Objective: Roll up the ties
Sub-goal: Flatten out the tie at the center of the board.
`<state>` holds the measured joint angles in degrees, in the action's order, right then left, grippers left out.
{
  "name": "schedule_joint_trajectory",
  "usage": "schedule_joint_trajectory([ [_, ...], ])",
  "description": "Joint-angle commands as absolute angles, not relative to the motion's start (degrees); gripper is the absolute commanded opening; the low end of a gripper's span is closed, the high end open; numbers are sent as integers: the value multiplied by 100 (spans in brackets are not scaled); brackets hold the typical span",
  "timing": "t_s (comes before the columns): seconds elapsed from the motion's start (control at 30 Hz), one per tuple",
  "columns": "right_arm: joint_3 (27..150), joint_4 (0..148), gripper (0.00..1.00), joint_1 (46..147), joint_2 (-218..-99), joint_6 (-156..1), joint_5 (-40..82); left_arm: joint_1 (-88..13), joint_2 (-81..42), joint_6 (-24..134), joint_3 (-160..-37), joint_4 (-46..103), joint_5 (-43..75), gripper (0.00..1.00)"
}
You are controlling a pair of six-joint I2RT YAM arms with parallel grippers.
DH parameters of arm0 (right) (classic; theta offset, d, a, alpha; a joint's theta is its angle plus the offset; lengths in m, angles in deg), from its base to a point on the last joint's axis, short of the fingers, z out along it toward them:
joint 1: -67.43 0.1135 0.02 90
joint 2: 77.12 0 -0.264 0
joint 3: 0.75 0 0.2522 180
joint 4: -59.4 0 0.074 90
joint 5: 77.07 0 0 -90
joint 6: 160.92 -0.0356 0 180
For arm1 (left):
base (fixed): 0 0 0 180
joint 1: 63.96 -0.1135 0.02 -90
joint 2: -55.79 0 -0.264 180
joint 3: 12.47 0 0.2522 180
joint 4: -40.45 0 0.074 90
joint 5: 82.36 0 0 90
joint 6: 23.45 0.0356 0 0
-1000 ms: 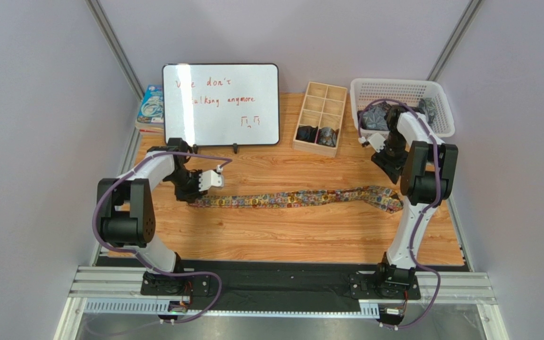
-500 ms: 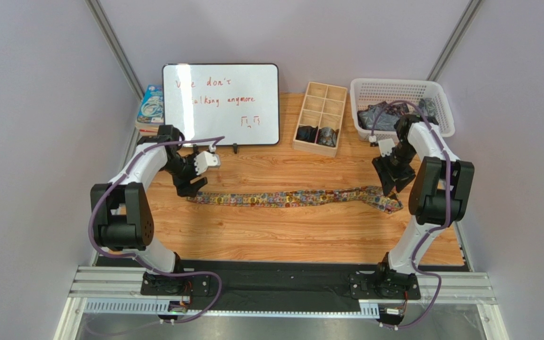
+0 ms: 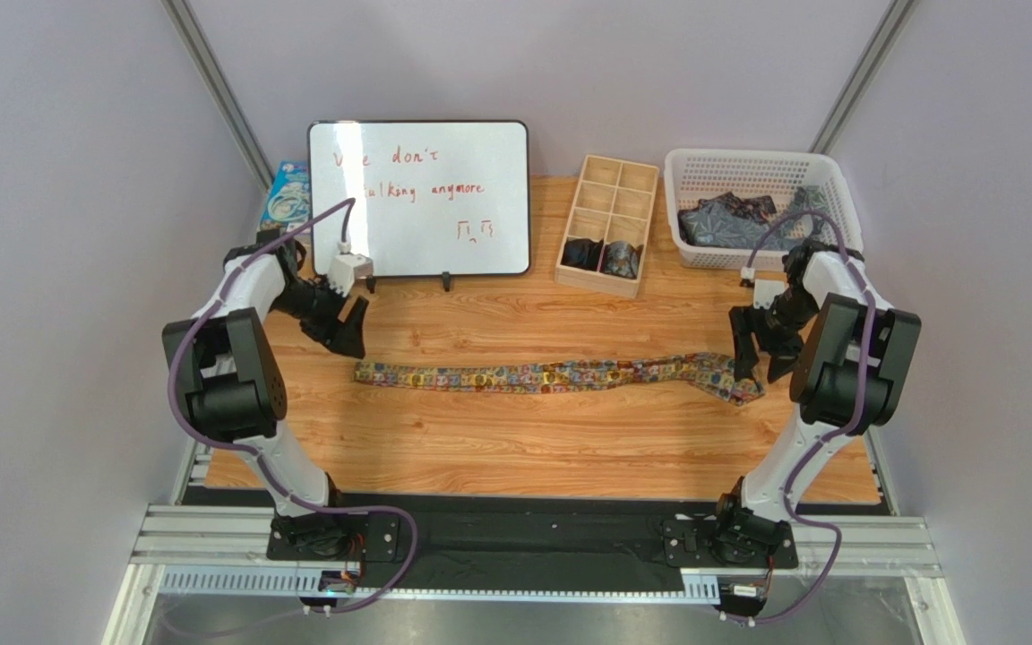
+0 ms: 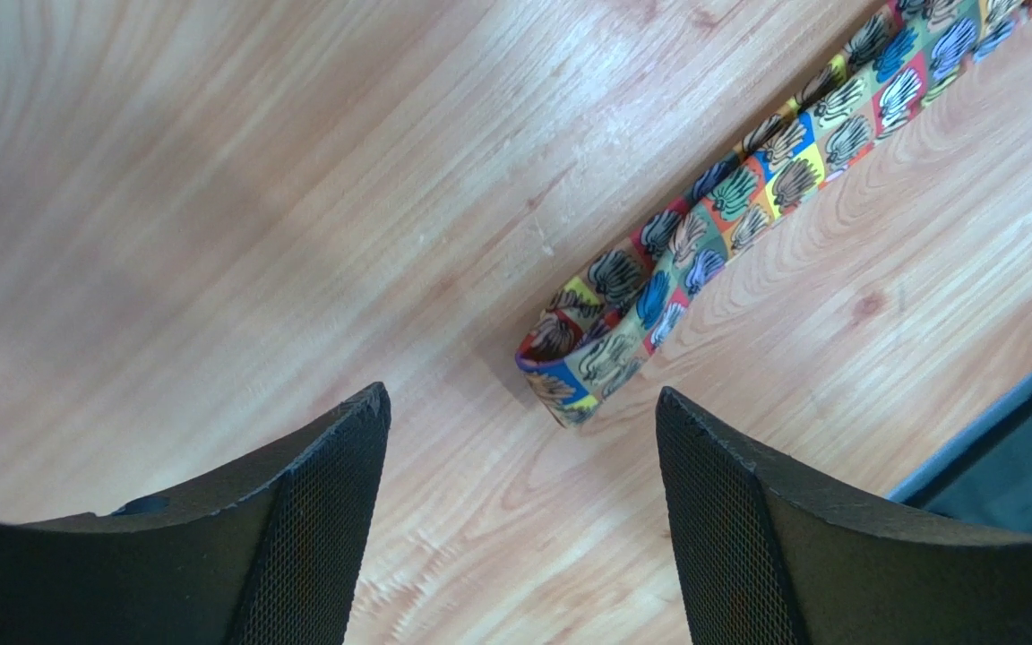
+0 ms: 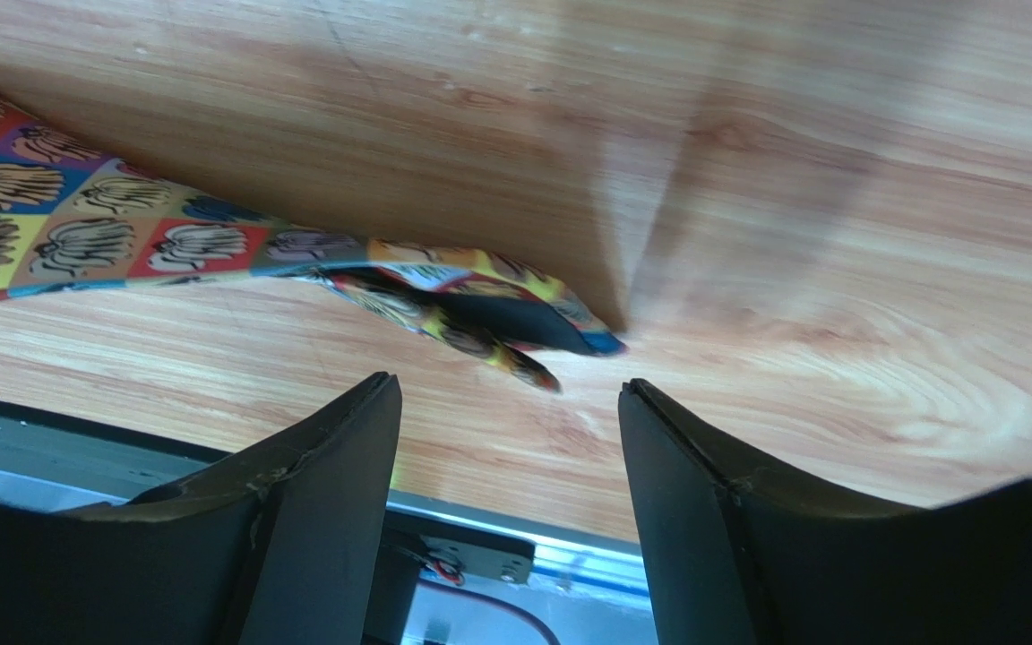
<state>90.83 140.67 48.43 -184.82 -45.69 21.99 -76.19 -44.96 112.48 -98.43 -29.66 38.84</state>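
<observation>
A multicoloured yellow-red printed tie lies flat across the wooden table, its narrow end at the left and its wide pointed end at the right. My left gripper is open and empty, hovering just up and left of the narrow end. My right gripper is open and empty, just above the wide end. Dark ties lie in the white basket. Two dark rolled ties sit in the wooden divided box.
A whiteboard stands at the back left with a blue book behind it. The wooden box and white basket stand at the back right. The table's front edge meets a black rail.
Both grippers have let go of the tie's ends and moved: the left one up and back, the right one toward the front. The tie now lies flat.
</observation>
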Motion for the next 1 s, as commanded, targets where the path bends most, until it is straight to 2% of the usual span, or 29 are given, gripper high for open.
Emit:
schedule_joint_trajectory([
  [0.0, 8781, 13584, 66, 4880, -18470, -4737, 2523, -7723, -4467, 10452, -9804, -3106, 4271, 78],
  [0.2, 8613, 13337, 66, 4889, -18646, -4746, 2576, -7776, -4871, 9942, -9672, -2938, 4086, 75],
  [0.3, 8569, 13302, 62, 4880, -18698, -4702, 2549, -7785, -5003, 9819, -9689, -2921, 4112, 73],
  [0.37, 8569, 13319, 47, 4889, -18725, -4684, 2549, -7785, -5012, 9775, -9707, -2877, 4156, 69],
  [0.4, 8587, 13337, 36, 4880, -18742, -4667, 2541, -7785, -5030, 9766, -9733, -2877, 4165, 66],
  [0.5, 8692, 13433, 20, 4880, -18769, -4597, 2479, -7785, -5126, 9784, -9838, -3034, 4270, 57],
  [0.63, 8771, 13556, 7, 4880, -18778, -4517, 2391, -7776, -5162, 9766, -9856, -3123, 4402, 48],
  [0.7, 8807, 13627, 0, 4880, -18778, -4491, 2330, -7785, -5179, 9784, -9856, -3175, 4412, 40],
  [0.8, 8824, 13688, 0, 4880, -18760, -4456, 2251, -7785, -5258, 9801, -9865, -3298, 4464, 26],
  [0.83, 8824, 13732, 0, 4889, -18760, -4412, 2224, -7785, -5284, 9801, -9882, -3307, 4464, 17],
  [0.97, 8885, 14013, 0, 4880, -18725, -4019, 1866, -7785, -5302, 9828, -10014, -3404, 4298, 0],
])
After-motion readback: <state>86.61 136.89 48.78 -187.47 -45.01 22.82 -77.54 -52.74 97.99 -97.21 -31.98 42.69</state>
